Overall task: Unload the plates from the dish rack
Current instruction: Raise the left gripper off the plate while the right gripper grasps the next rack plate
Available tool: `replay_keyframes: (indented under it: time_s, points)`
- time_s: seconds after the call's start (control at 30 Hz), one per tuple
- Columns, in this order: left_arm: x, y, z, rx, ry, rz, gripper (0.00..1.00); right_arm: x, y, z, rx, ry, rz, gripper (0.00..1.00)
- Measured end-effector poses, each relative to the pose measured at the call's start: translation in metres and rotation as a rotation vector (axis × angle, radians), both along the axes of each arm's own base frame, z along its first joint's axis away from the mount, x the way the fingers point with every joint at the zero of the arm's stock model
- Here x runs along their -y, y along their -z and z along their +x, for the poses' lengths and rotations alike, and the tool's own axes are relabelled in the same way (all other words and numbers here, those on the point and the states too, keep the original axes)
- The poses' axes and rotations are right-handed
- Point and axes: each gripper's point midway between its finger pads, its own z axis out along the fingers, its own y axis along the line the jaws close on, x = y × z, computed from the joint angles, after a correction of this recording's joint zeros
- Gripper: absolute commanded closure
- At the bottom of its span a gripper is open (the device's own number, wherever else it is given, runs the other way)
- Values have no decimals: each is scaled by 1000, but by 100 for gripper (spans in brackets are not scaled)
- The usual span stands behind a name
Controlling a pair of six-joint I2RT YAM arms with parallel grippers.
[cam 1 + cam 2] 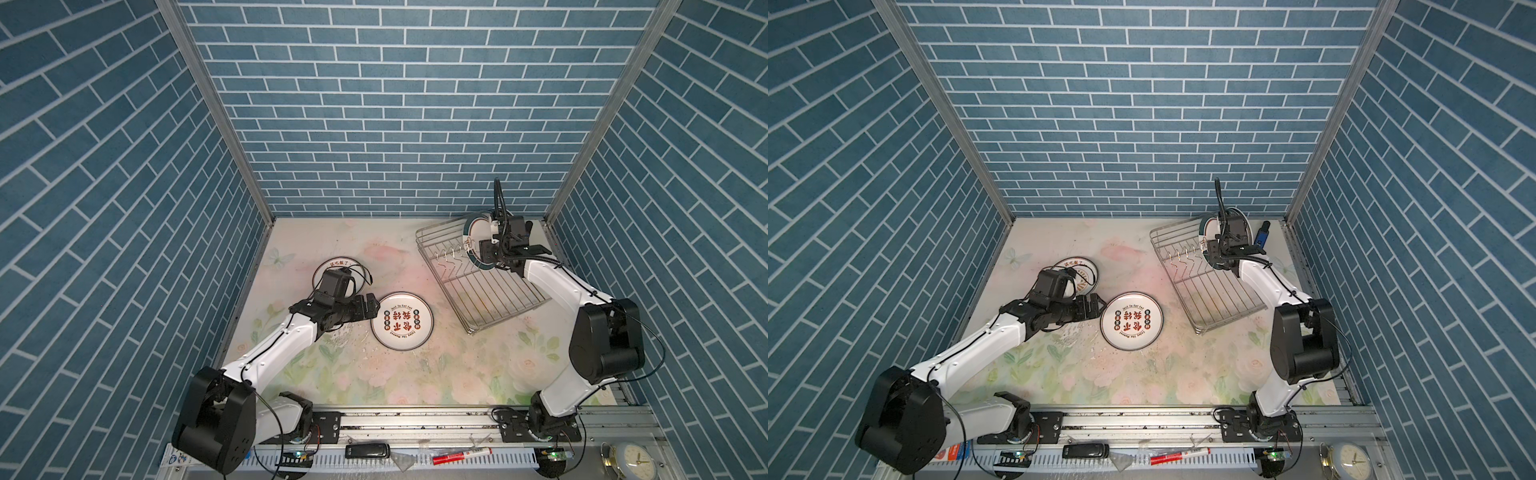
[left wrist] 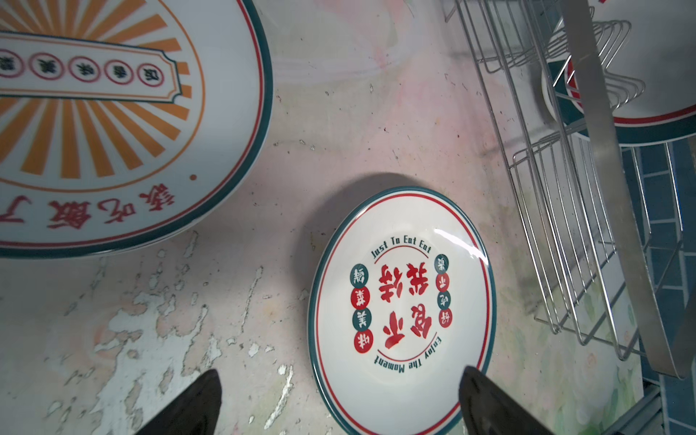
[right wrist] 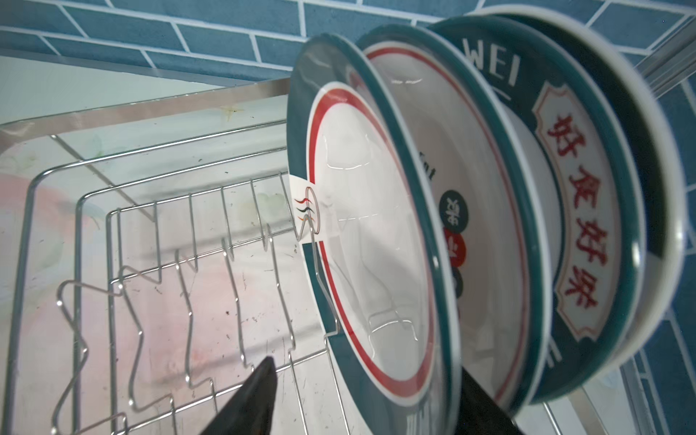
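Note:
Two plates lie flat on the table: a sunburst plate (image 1: 337, 262) (image 1: 1076, 263) (image 2: 113, 113), partly hidden by my left wrist, and a red-character plate (image 1: 402, 326) (image 1: 1131, 321) (image 2: 403, 301). My left gripper (image 1: 371, 309) (image 1: 1097, 307) (image 2: 341, 374) hangs open over the left rim of the red-character plate, holding nothing. The dish rack (image 1: 490, 291) (image 1: 1217, 291) (image 3: 150, 263) holds four upright plates at its far end. My right gripper (image 1: 484, 249) (image 1: 1209, 249) (image 3: 367, 367) straddles the rim of the front plate (image 3: 361, 244), with a gap between one finger and the plate.
Blue brick walls close in the back and both sides. The rack's empty prongs (image 3: 188, 301) stand next to the front plate. On the front rail lie a black device (image 1: 368, 451), a red marker (image 1: 461, 456) and a clock (image 1: 636, 461).

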Motion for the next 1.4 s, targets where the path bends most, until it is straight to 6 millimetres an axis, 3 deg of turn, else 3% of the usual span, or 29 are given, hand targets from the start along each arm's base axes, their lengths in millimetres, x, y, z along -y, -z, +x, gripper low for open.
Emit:
replay_keyframes:
  time_s: [0.13, 0.2, 0.37, 0.5, 0.7, 0.97, 1.1, 1.2, 1.4]
  points:
    - [-6, -3, 1, 30, -32, 8, 1, 1, 5, 11, 11, 4, -1, 51]
    - [-9, 4, -1, 29, -46, 11, 1, 1, 7, 15, 18, 6, 0, 59]
    - [-17, 20, -11, 10, -75, 26, 1, 2, 7, 23, 35, 10, 3, 67]
    - [-20, 15, -10, 37, -87, 28, 1, 2, 6, 29, 48, -1, -9, 86]
    - [-21, 12, -8, 52, -89, 31, 1, 0, 3, 37, 57, -15, -24, 87]
    - [-22, 7, -7, 83, -74, 49, 1, 0, 2, 37, 60, -22, -27, 100]
    - [-19, 2, -5, 103, -47, 50, 1, 0, -1, 36, 64, -29, -30, 100]
    - [-16, -4, 0, 108, -32, 51, 1, 0, -15, 33, 89, -48, -41, 100]
    - [-11, -11, 7, 120, -15, 46, 1, 4, -73, 22, 208, -68, -54, 100]
